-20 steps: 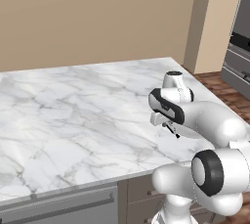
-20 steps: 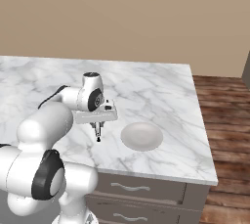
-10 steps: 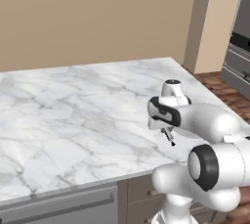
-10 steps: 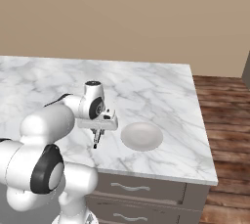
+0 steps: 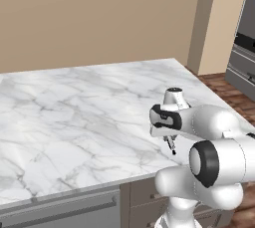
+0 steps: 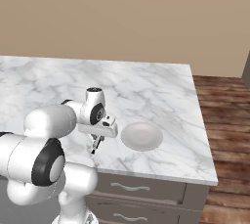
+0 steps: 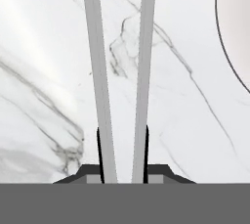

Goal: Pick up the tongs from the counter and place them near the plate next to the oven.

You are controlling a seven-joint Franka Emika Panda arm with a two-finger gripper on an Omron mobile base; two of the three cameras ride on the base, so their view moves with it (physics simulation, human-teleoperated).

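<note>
Over a marble bench (image 6: pixel 161 83), the robot's tool (image 6: pixel 95 147) hangs low with the tongs (image 7: pixel 119 71) clamped between its nearly closed fingers (image 7: pixel 99 154), just left of the plate (image 6: pixel 141 136) as the right base camera sees it. The grip sits at the near end of the tongs, so the two silver-grey arms run out ahead of the hand and fan slightly apart, which keeps the free tips forward for setting down. From the hand camera the plate's curved rim (image 7: pixel 229 52) shows at the upper right, beside the right arm of the tongs and apart from it: the carry appears aimed at bare marble alongside the plate, not at the plate itself. In the left base view the tool (image 5: pixel 171 145) points down near the bench's front edge, with the tongs (image 5: pixel 172 146) a thin dark sliver beneath it; whether their tips touch the marble is hard to tell at this size. An oven (image 5: pixel 244 62) stands at the far right beyond a strip of wooden floor (image 6: pixel 222 110). The placing looks close, with the release not yet made.
</note>
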